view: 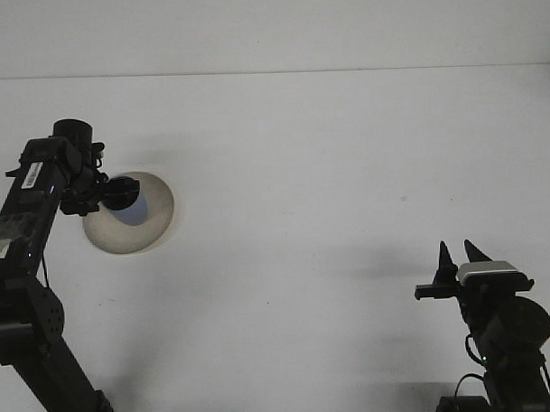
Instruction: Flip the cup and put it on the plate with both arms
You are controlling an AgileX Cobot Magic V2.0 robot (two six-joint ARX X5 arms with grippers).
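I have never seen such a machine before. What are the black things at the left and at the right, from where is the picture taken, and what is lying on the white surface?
This is one picture, taken by a camera that looks forward over a white table, the way the robot faces. The two black things are the robot's arms. Each ends in a gripper, the part that grasps. The left gripper reaches over a round beige plate and is at a small bluish cup that sits over the plate. It looks closed on the cup, though the dark parts make this hard to see exactly. The right gripper stands near the lower right corner, points up, is open and holds nothing. Nothing else lies on the table.
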